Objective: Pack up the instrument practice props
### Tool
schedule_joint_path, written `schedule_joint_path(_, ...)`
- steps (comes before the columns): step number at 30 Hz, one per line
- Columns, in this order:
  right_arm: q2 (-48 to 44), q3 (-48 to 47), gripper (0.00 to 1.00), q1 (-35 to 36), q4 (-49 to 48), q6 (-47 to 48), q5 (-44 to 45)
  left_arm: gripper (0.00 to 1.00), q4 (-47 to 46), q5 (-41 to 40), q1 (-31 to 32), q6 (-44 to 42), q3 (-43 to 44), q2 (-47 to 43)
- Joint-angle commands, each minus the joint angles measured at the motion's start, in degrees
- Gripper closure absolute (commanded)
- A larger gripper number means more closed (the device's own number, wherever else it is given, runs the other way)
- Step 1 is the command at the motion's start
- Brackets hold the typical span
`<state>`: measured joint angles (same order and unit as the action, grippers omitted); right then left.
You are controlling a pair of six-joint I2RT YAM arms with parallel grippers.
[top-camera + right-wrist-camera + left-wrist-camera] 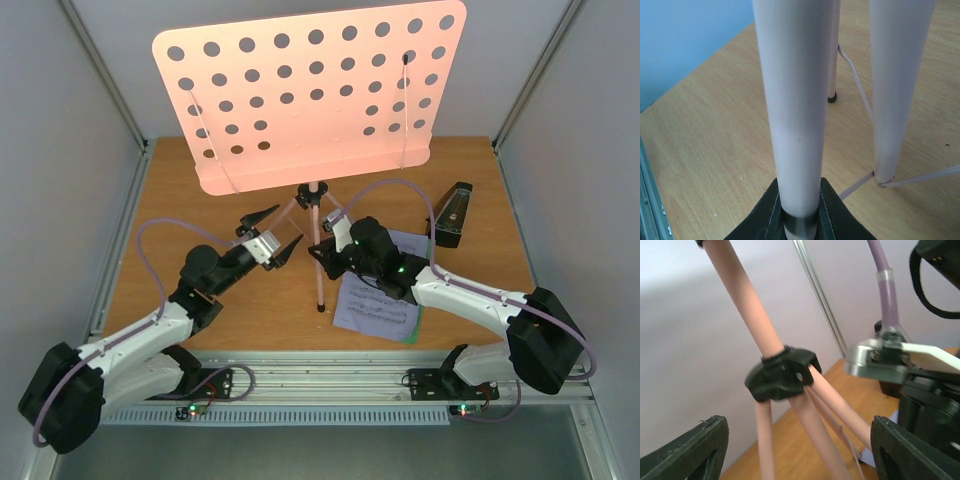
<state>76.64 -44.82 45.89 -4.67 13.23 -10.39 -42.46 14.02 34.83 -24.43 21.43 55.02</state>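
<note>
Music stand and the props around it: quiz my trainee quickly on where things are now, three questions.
1. True or false: the right hand is shut on a leg of the music stand.
2. The metronome is: A) on the stand's desk; B) on the table, right of the stand; C) hanging from a leg.
3. Fill in: the music sheets lie partly under the ___ arm.
Key: 1 true; 2 B; 3 right.

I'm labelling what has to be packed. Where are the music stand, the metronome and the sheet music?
music stand (310, 155), top view, bare lower part of its pink desk.
metronome (452, 215), top view, middle of its body.
sheet music (372, 312), top view, middle of the white page.
</note>
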Motion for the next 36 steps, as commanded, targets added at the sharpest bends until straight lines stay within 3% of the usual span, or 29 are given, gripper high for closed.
schedule_joint_path(1, -0.7, 0.1, 0.99, 1.2, 1.0, -0.3, -4.0, 0.24, -8.8, -0.5, 0.2, -7.6, 5.0, 4.0)
schedule_joint_path(6, -0.3, -0.3, 0.99, 1.2, 0.6, -0.4, -4.0, 0.36, -2.7, 1.0, 0.2, -11.4, 8.9, 6.1)
schedule_joint_path(16, 0.9, -0.9, 0.99, 1.2, -0.1, -0.8, -4.5, 0.46, 7.7, 1.6, 0.2, -16.5, 12.6, 6.8)
schedule_joint_path(36, 1.5, -1.3, 0.99, 1.2, 0.0, -1.1, -4.5, 0.56, 10.4, -1.5, 2.2, -20.9, 15.5, 11.4)
